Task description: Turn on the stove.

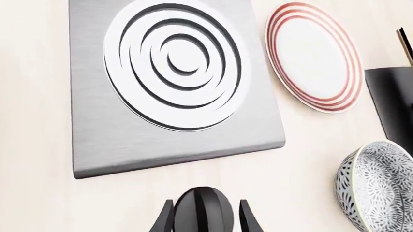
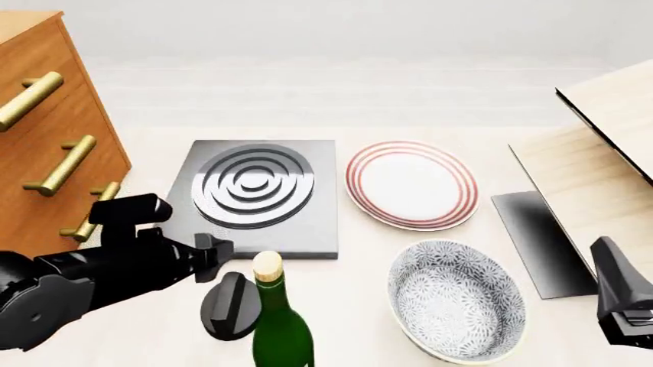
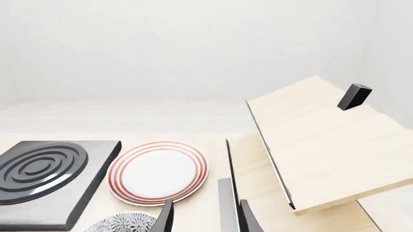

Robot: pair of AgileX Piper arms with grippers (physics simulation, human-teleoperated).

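1. A green bottle stands nearest the front camera, just beside the black knob.
2. The left gripper is open, fingers straddling the knob, apparently positioned to grasp and twist it.
3. The stove slab lies just beyond the knob.
4. The right gripper hovers open, holding nothing, well apart.

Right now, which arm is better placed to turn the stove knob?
The left. Its claw already straddles the knob with open fingers, while the right claw hangs far off beside the dark sheet.
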